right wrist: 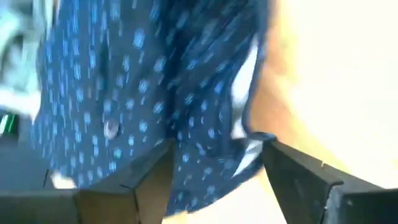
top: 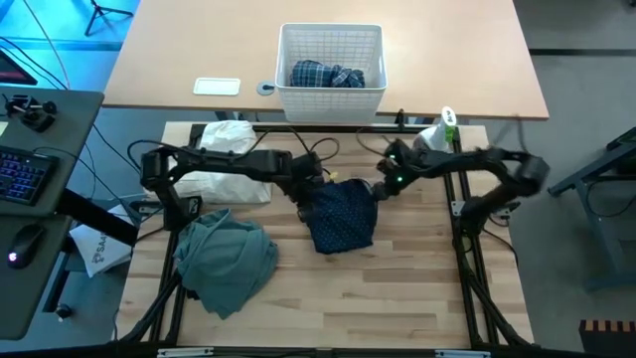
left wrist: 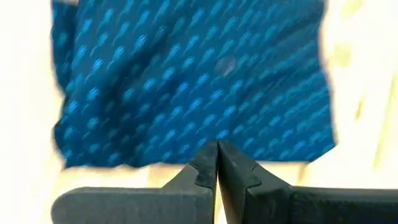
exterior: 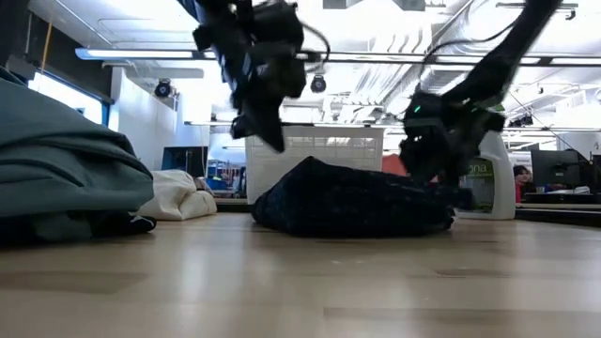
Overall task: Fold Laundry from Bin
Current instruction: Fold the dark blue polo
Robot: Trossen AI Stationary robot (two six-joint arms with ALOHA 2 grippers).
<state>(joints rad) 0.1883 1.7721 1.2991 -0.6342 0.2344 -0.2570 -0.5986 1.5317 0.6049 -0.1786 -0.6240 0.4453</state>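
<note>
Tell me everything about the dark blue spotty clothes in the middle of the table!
The navy dotted garment is soft dark-blue cloth with tiny lighter marks and a small button. It lies in a loosely folded heap on the wooden table, between the two arms. The left gripper, shut and empty, hangs over one edge. The right gripper stands open with cloth showing between its fingers.

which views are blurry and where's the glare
Right wrist view: navy dotted garment smeared by motion. Left wrist view: the same cloth soft, shut left gripper sharper. Low view: ceiling strip lights glare, both arms dark against them. High view: even light, right arm slightly streaked.
</note>
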